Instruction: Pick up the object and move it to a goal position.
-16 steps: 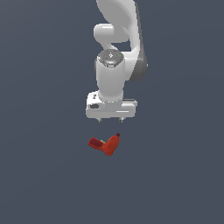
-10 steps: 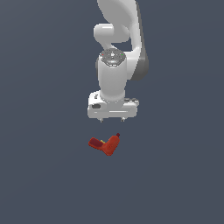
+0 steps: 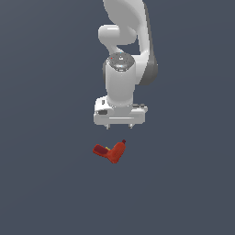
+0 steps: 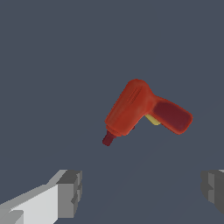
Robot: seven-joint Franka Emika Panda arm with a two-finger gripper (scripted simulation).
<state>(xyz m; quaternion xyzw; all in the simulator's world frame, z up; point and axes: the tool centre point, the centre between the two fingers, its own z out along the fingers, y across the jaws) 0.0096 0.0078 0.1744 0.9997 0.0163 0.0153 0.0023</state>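
My pincer (image 3: 119,127) has shifted a little to the right in the exterior view over the last moment, at about the same height, and still hangs above the toy drill (image 3: 110,152), though not touching it. My fingers (image 4: 70,192) stand wide apart, with nothing between them; in the wrist view one pad shows at each side and the gap between them is far broader than any part of the drill. The drill lies flat on its side on the dark grey floor (image 3: 46,183), in the exterior view a little toward that view's left of my pincer's centre and nearer the camera. Its orange-red body ends in a small dark tip (image 4: 108,139), and its darker red block end (image 4: 174,116) juts off at an angle, with a small yellow-green spot (image 4: 152,119) in the crook. In the wrist view it lies ahead of the line between my fingers and not between them, so I judge that neither the height nor the offset has been closed. I am still in the approach: I would need to shift over the body and drop before closing. No goal marker shows in either view, so I cannot tell where the carry must end.
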